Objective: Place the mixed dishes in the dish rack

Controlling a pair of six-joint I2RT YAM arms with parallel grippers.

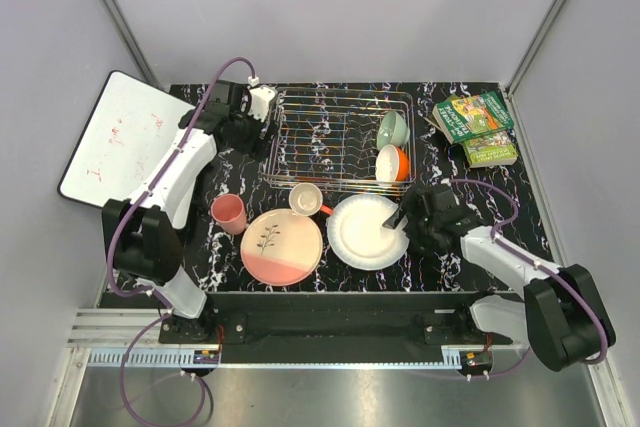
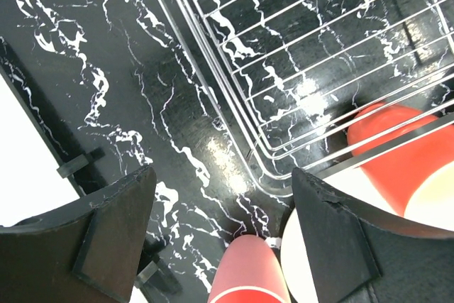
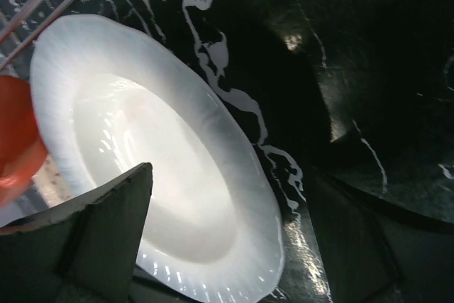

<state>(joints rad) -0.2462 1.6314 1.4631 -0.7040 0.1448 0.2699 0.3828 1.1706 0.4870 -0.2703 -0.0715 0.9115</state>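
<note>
Bowls [image 1: 393,128] are stood in the dish rack's [image 1: 330,137] right end; pink plate [image 1: 282,246], orange mug [image 1: 306,197] and pink cup [image 1: 229,213] are laid near of it. White plate's [image 1: 365,232] right rim is straddled by the spread right gripper [image 1: 402,219]; left gripper [image 2: 223,196] is held wide, empty. Whiteboard [image 1: 120,137] scrawl is unreadable.

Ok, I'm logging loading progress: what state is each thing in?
Silver wire dish rack: holds two bowls.
Pale green bowl: racked, on edge.
Orange-and-white bowl: racked, on edge.
Orange mug: upright, unracked.
Pink cup: upright, unracked.
Pink sprig-patterned plate: flat, unracked.
White plate: flat, unracked.
Left gripper: open, empty.
Right gripper: open at plate rim.
</note>
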